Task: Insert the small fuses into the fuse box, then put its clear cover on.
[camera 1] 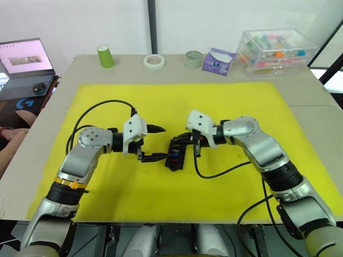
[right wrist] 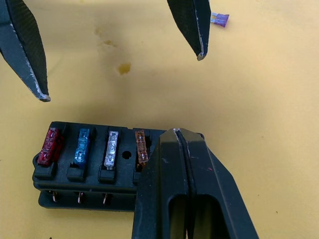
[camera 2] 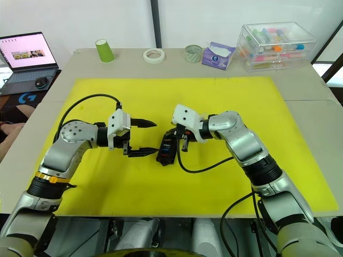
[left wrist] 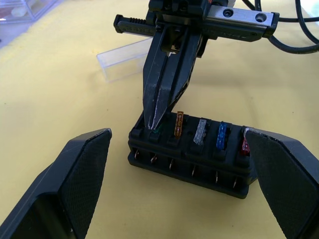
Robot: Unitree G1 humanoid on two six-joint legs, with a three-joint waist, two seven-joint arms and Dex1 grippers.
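The black fuse box [camera 1: 176, 154] lies mid-mat between both grippers. Its near row holds a red fuse [left wrist: 245, 144], a blue fuse [left wrist: 222, 135], a grey fuse [left wrist: 200, 132] and an orange fuse [left wrist: 179, 124]. My right gripper [left wrist: 152, 122] is shut, and its joined tips rest on a green fuse [left wrist: 156, 132] in the end slot. My left gripper [camera 1: 155, 143] is open just left of the box, holding nothing. The clear cover [left wrist: 124, 59] lies on the mat behind the right gripper. One purple fuse [right wrist: 220, 19] lies loose on the mat.
The yellow mat [camera 1: 241, 107] covers the table's middle. Along the back edge stand a green cup [camera 1: 105, 56], two tape rolls [camera 1: 154, 61], a tissue pack [camera 1: 218, 60] and a large clear storage case [camera 1: 278, 51]. A laptop [camera 1: 27, 56] and a person's hand [camera 1: 13, 139] are at far left.
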